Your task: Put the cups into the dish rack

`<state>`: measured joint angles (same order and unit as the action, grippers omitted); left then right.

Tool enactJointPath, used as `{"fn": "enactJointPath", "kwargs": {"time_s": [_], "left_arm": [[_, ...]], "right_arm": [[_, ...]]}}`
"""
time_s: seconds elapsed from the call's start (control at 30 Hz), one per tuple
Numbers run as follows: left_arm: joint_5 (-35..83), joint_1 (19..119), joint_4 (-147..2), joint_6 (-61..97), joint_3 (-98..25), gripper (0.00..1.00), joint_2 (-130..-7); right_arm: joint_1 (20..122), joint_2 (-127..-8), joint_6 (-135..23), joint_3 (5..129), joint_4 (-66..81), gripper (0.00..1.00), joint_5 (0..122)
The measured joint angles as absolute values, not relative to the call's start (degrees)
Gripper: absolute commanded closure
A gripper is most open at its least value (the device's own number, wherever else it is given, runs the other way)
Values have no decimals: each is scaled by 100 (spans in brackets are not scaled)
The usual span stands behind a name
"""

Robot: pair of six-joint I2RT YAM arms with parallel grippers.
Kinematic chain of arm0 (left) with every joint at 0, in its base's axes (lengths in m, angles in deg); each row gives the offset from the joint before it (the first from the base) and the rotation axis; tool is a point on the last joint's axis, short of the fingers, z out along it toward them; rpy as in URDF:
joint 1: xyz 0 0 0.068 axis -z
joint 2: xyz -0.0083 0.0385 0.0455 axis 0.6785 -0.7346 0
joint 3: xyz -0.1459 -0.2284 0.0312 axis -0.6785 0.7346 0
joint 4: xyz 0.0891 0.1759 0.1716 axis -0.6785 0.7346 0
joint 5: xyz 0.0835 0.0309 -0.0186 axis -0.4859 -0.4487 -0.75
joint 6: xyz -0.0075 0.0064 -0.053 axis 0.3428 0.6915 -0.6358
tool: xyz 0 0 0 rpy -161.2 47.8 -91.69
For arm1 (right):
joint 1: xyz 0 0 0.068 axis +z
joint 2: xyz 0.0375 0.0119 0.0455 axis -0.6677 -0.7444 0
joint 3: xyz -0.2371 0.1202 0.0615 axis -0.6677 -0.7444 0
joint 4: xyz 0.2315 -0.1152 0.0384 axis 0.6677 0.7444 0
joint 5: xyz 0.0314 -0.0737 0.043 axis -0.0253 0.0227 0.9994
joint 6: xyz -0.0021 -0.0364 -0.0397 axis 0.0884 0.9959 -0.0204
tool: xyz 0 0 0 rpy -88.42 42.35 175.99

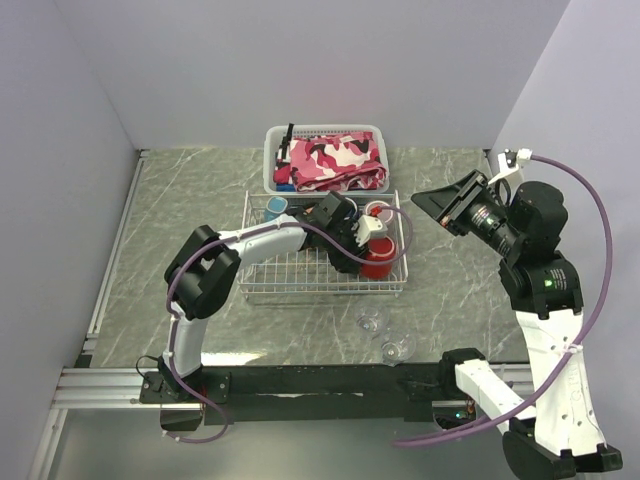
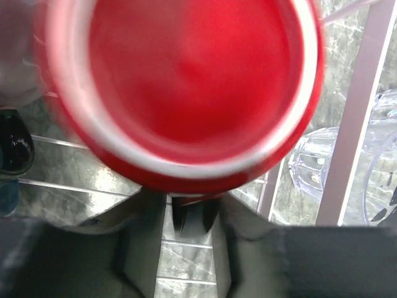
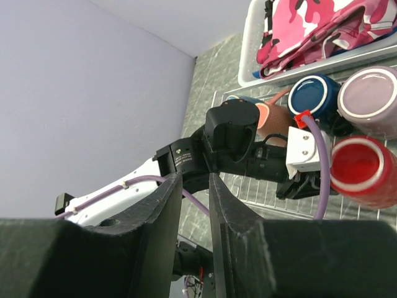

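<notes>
The left gripper's (image 2: 189,208) jaws show a slight gap right at the edge of the glossy red mug (image 2: 192,81), which fills the wrist view (too blurred to tell whether they pinch its rim). The mug stands mouth down in the near right corner of the white wire dish rack (image 1: 258,290), just beside the mauve mug (image 3: 372,93) and the navy mug (image 3: 313,96). The right gripper (image 3: 195,183), jaws narrowly parted and empty, is held up to the right of the rack. One clear glass (image 1: 372,322) and a second glass (image 1: 397,346) stand on the table (image 1: 180,200) outside the rack's near side.
</notes>
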<state>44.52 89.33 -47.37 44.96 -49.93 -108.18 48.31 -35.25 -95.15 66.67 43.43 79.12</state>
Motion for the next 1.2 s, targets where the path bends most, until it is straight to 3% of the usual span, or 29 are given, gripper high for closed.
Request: {"fn": "enactJointPath", "kwargs": {"time_s": [0.27, 0.53, 0.77, 0.97, 1.2], "left_arm": [[4454, 8944, -4643, 4527, -4997, 44, -10818], [4463, 8853, -3957, 4551, -5751, 18, -10783], [4789, 8026, -2838, 4634, -6925, 13, -10020], [4948, 6879, -2256, 4630, -7465, 11, -8814], [5140, 6752, -2193, 4485, -7226, 12, -8062]], "right_arm": [[4785, -3578, -9522, 6667, 4339, 68, 7925], [4785, -3716, -9282, 6846, 4680, 73, 7919], [4774, -4227, -8252, 7354, 6518, 45, 7823], [4970, -3875, -7815, 6261, 7924, 38, 7831], [5325, -2859, -7957, 4971, 8380, 39, 8009]]}}
